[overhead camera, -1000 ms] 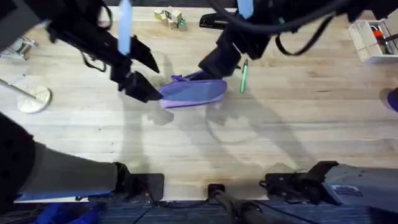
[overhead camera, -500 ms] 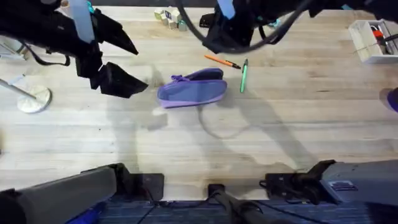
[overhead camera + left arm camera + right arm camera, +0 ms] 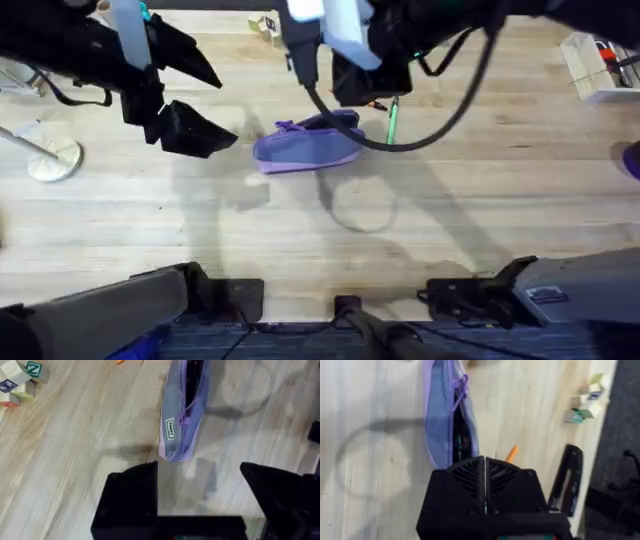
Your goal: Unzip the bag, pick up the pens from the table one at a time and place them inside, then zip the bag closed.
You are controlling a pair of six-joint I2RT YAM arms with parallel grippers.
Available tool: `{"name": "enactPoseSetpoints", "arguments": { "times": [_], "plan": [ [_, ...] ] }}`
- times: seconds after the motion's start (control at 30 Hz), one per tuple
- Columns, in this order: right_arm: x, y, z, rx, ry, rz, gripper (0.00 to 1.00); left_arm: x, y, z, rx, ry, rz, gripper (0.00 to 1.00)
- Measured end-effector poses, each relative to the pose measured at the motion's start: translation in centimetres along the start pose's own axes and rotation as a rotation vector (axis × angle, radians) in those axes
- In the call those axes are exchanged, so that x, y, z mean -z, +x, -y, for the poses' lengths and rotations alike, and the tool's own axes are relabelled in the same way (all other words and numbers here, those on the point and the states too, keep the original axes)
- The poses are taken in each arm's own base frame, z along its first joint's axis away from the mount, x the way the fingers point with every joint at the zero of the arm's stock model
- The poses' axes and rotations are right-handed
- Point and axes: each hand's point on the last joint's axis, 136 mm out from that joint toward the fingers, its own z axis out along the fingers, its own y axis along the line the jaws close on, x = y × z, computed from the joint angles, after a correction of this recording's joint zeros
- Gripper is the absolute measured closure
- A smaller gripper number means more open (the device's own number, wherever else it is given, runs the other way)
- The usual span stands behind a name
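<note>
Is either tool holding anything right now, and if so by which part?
No. The left tool is open and empty; the right tool is shut on nothing.

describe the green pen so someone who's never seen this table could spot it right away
Start at the lavender-purple bag lying near the middle of the wooden table. Just past the bag's right end, a slim stick lies almost straight up and down in the overhead view: the green pen. Its bright green body sets it apart from the orange pen nearby and the black stapler farther back.
</note>
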Motion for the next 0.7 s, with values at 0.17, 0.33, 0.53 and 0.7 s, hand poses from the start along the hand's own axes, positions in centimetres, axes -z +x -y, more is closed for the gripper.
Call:
{"name": "enactPoseSetpoints", "arguments": {
  "times": [0.17, 0.33, 0.53, 0.7],
  "plan": [
    [-3.0, 0.3, -0.8, 0.003, -0.088, 0.009, 0.97, 0.0, 0.0, 0.0, 0.0, 0.0, 0.0, 0.005],
    [-5.1, 0.6, -1.4, -0.004, -0.147, 0.015, 0.971, 0.0, 0.0, 0.0, 0.0, 0.0, 0.0, 0.007],
    [-6.2, 0.8, -1.7, -0.008, -0.171, 0.015, 0.971, 0.0, 0.0, 0.0, 0.0, 0.0, 0.0, 0.006],
    [-6.6, 0.8, -1.6, -0.009, -0.174, 0.014, 0.971, 0.0, 0.0, 0.0, 0.0, 0.0, 0.0, 0.007]
  ]
}}
